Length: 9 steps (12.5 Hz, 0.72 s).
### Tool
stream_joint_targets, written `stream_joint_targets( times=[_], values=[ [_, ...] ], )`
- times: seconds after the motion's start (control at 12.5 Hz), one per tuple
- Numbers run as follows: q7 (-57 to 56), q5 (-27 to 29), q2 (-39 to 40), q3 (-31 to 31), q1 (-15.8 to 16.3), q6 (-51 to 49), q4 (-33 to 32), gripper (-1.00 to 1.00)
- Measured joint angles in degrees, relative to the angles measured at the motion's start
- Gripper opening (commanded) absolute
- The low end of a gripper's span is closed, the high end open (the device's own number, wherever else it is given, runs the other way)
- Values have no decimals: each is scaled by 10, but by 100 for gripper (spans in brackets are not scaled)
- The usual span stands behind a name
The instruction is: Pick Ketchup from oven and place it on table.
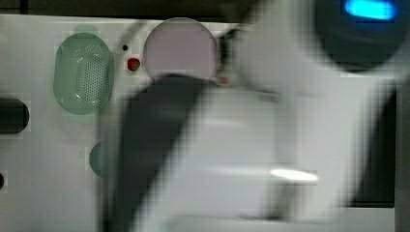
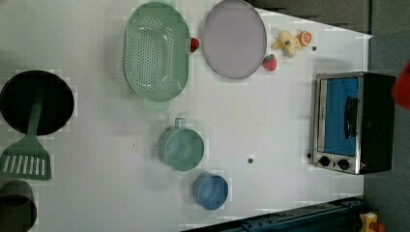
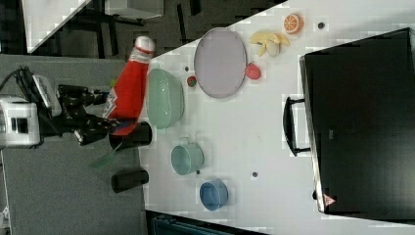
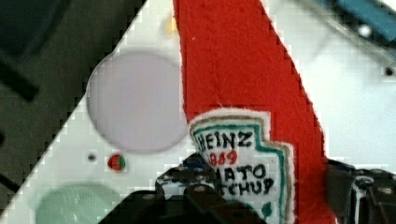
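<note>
The ketchup (image 3: 129,88), a red bottle with a white cap and a shield label, hangs in the air with my gripper (image 3: 115,115) shut on its lower body. It sits at the right view's left, high over the white table (image 3: 254,122). In the wrist view the ketchup (image 4: 243,70) runs up between the dark fingers (image 4: 343,186), label toward the camera. The oven (image 2: 345,123) stands at the left view's right with its blue glass door closed. A red patch (image 2: 402,87) shows at the left view's right edge.
On the table are a green colander (image 2: 155,50), a lilac plate (image 2: 234,38), a green mug (image 2: 181,147), a blue cup (image 2: 211,191), strawberries (image 2: 270,62), a black pan (image 2: 36,101) and a green spatula (image 2: 26,159). My arm (image 1: 232,159) blocks much of the top view.
</note>
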Motion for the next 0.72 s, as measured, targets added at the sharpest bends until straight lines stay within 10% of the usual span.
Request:
stream_joint_targets(
  times=[0.32,0.72],
  values=[
    [0,4,26,51,60,21,-83,27],
    [0,-26,42,46,43,193,-275,27]
  ],
)
